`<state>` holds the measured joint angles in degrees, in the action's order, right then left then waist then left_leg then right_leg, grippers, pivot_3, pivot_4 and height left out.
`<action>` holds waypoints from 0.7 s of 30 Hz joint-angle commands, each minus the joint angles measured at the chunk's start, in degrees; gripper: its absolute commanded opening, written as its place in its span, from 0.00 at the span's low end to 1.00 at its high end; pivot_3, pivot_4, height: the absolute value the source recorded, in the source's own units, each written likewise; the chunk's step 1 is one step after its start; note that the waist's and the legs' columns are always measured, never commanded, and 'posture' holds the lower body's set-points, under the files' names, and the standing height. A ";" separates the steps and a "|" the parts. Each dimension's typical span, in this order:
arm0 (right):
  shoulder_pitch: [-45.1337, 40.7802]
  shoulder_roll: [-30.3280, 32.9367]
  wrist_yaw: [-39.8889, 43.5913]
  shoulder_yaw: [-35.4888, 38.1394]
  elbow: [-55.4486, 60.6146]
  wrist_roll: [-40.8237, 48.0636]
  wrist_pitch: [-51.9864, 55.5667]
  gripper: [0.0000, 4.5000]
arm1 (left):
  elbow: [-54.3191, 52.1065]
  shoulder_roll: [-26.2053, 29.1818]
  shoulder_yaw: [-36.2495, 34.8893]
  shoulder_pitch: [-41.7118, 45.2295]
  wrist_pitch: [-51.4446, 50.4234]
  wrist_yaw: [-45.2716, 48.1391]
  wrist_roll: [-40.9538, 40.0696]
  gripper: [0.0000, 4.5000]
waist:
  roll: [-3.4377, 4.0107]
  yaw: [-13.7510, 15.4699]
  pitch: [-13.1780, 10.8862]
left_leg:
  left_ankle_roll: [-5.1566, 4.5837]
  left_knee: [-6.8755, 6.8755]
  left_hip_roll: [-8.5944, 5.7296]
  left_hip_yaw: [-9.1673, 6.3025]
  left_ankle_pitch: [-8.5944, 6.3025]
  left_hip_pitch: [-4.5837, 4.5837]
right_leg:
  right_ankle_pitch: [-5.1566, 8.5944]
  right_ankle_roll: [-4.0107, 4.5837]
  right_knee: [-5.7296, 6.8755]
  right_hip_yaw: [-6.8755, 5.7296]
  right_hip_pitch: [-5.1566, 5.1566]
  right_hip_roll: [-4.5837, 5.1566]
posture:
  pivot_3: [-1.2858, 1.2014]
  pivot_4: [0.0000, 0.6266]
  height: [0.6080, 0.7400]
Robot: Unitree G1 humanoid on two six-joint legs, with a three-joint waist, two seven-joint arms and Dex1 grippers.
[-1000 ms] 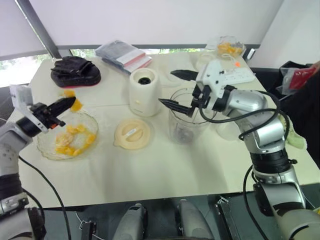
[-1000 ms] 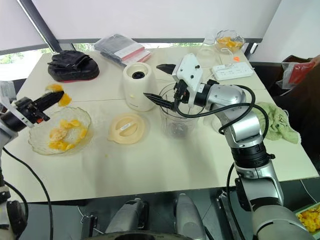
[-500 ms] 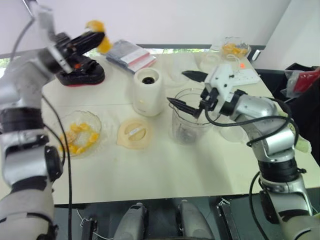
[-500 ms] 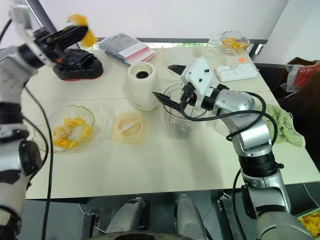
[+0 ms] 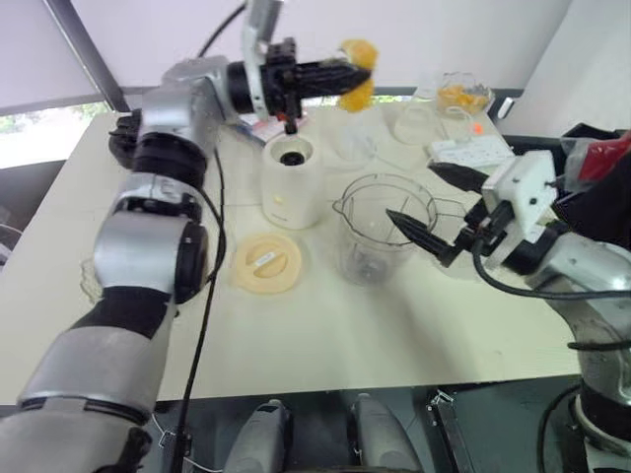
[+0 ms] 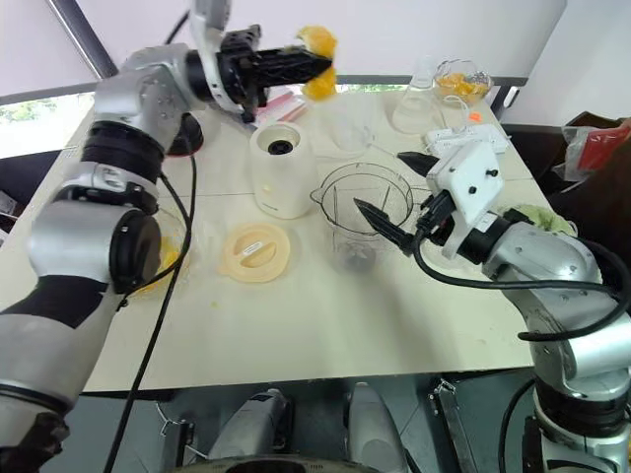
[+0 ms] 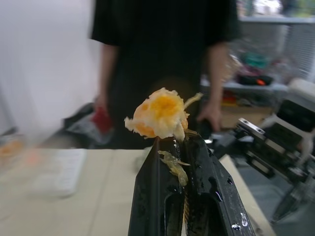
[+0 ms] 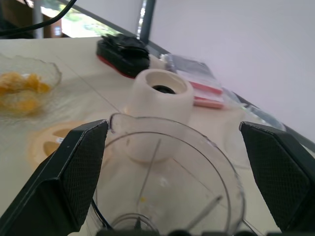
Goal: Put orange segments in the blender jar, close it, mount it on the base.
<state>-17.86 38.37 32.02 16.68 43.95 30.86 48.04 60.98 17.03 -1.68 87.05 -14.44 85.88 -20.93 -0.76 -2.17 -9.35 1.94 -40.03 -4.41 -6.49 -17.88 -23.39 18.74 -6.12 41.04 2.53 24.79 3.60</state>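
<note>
My left gripper is shut on a ragged orange segment, held high above the table behind the white blender base; the left wrist view shows the segment pinched at the fingertips. The clear blender jar stands upright and open to the right of the base, with its cream lid lying flat to the base's front left. My right gripper is open, one finger on either side of the jar's right rim, not touching it. The right wrist view looks down into the jar.
A glass bowl of orange segments sits at the table's left. A second bowl with orange pieces, clear glassware and a white power strip stand at the back right. A person in black stands beyond the table.
My left arm has swung right with the segment, from the far left to above the base. My right gripper has drawn back to the jar's right side, still open.
</note>
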 commanded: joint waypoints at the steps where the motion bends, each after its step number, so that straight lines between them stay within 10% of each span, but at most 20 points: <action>1: 2.34 1.74 -1.56 4.86 4.86 2.81 2.14 1.00 | 1.78 -2.63 1.56 2.23 1.87 4.47 2.50 0.02 | -0.02 -0.01 -0.01 | -0.01 0.00 0.00 0.00 0.00 0.00 | 0.00 0.00 0.00 0.00 0.00 0.00 | 0.52 0.24 1.00; 15: 20.74 7.26 -13.19 20.08 16.05 21.98 4.20 1.00 | 9.53 -10.28 12.55 -1.42 11.42 6.62 12.38 0.02 | -0.13 0.30 -0.08 | -0.29 0.00 0.00 0.00 -0.16 0.03 | 0.00 0.00 0.00 0.09 -0.07 -0.02 | 0.52 0.24 1.00; 21: 31.97 14.14 -22.90 23.67 16.05 31.57 -4.42 1.00 | 11.42 -11.47 10.07 -1.02 12.58 6.18 14.06 0.51 | -0.21 1.29 -0.12 | -0.36 -0.04 0.01 0.04 -0.19 0.07 | 0.00 -0.01 -0.01 0.07 -0.15 -0.04 | 0.52 0.24 1.00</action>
<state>13.19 51.37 11.40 38.02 58.44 59.87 46.86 72.90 5.60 9.96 84.52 -2.89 92.21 -6.80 -0.97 -0.88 -9.47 1.57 -40.07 -4.40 -6.45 -18.07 -23.31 18.74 -6.13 41.03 2.59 24.62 3.56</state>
